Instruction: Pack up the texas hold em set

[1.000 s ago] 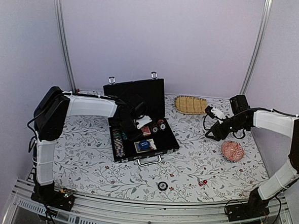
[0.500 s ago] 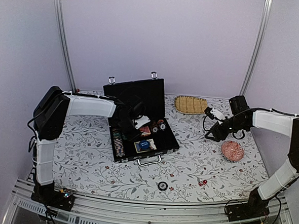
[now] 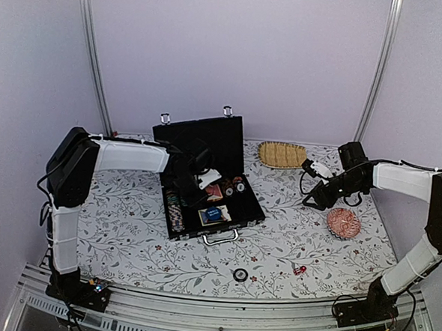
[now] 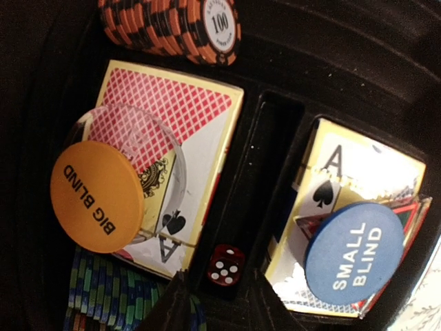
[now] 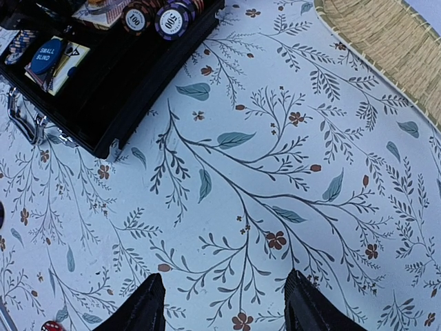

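Observation:
The black briefcase (image 3: 237, 204) lies open mid-table, lid up. My left gripper (image 3: 198, 181) reaches into it, open. In the left wrist view its tips (image 4: 224, 298) flank a small red die (image 4: 226, 263) lying in the slot between two card decks, with a gap on each side. An orange BIG BLIND disc (image 4: 96, 196) and a blue SMALL BLIND disc (image 4: 353, 253) lie on the decks, and a chip row (image 4: 172, 24) is beyond. A black disc (image 3: 240, 274) and red dice (image 3: 300, 269) lie on the cloth. My right gripper (image 5: 224, 303) is open and empty over the cloth.
A woven straw mat (image 3: 282, 154) lies behind the case on the right. A red patterned dish (image 3: 343, 222) sits just right of my right gripper (image 3: 312, 201). The right wrist view shows the case's corner (image 5: 103, 103) and the mat (image 5: 386, 41).
My left gripper has opened a little wider inside the case. The right arm has barely shifted.

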{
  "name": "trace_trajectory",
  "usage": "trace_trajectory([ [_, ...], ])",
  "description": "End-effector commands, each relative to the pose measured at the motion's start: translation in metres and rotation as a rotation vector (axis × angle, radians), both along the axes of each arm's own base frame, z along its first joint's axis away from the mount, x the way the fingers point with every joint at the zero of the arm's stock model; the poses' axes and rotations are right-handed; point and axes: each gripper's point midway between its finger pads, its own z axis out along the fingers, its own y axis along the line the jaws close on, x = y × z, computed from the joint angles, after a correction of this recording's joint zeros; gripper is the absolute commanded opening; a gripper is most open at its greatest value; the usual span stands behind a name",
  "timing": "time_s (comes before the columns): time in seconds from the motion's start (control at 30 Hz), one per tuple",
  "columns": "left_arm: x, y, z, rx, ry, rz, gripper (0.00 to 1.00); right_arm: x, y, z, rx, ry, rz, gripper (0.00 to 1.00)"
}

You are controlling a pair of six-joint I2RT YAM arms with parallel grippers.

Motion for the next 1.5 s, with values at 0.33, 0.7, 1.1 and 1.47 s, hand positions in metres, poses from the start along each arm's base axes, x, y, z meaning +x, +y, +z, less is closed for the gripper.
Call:
trace_trajectory([
  [0.33, -0.015, -0.030, 0.115, -0.313, -0.129, -0.018, 0.29, -0.076, 0.019, 0.009, -0.087, -0.005, 0.305, 0.53],
  [0.7, -0.040, -0.053, 0.114, -0.354, -0.130, -0.058, 0.30, -0.162, 0.035, -0.033, -0.324, 0.027, 0.589, 0.53],
  [1.1, -0.041, -0.048, 0.106, -0.323, -0.136, -0.048, 0.30, -0.202, 0.042, -0.062, -0.431, 0.074, 0.750, 0.54],
  [1.47, -0.042, -0.044, 0.102, -0.308, -0.142, -0.040, 0.30, -0.202, 0.046, -0.076, -0.466, 0.078, 0.771, 0.46],
])
